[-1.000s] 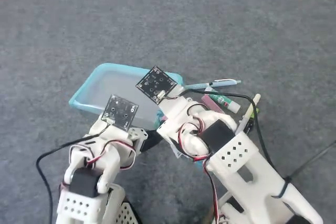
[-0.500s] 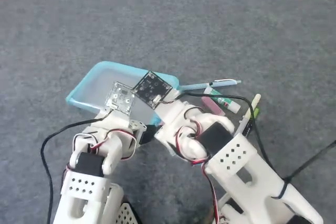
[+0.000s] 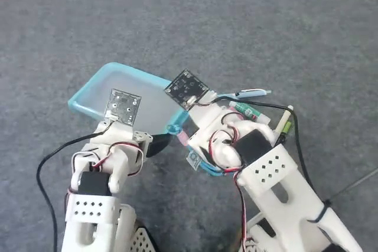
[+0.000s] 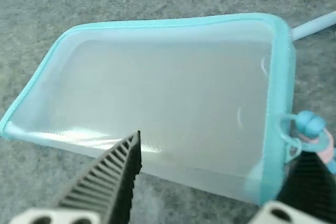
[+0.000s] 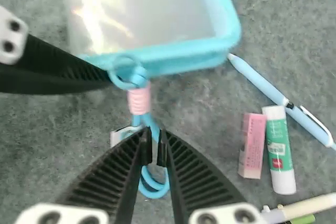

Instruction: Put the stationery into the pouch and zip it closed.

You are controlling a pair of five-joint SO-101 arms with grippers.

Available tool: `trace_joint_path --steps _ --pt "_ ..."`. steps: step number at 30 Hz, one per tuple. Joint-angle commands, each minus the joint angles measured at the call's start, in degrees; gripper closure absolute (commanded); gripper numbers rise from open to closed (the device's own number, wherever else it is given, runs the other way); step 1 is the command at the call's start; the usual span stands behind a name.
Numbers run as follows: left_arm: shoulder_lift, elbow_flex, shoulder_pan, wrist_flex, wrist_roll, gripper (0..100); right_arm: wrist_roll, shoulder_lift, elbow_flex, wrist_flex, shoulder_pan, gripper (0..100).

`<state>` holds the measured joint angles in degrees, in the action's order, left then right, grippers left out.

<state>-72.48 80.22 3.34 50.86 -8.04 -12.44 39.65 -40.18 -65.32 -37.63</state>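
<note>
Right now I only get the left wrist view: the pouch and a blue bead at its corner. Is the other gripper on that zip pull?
Observer: Yes. The right gripper is shut on the pull cord.
Operator: And where is the stationery?
Observer: Outside the pouch, on the table near its corner: a pen, an eraser and a glue stick.
</note>
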Motion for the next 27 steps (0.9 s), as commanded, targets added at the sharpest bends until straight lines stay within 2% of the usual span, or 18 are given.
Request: trace_joint_path --steps 1,7,11,16,21,27 --pt "0.5 -2.6 1.3 -2.4 -0.8 59 -1.0 1.8 0.4 -0.4 2.3 99.3" --pt "0.5 -2.6 1.0 -2.4 -0.7 59 -0.2 1.3 -1.2 2.1 1.2 99.2" --pt "0.5 -2.6 0.9 -2.4 -0.6 59 1.7 1.3 -6.4 9.0 -5.9 98.7" --pt "0.5 -2.6 0.9 -2.3 -0.6 59 1.9 1.3 -9.8 11.6 -13.1 84.8" --pt "0.5 -2.6 0.9 -2.3 -0.6 59 1.9 1.2 -10.7 14.5 -13.2 73.8" --pt "0.5 -2.6 0.9 -2.1 -0.6 59 1.8 -1.8 -13.6 22.3 -11.9 77.5"
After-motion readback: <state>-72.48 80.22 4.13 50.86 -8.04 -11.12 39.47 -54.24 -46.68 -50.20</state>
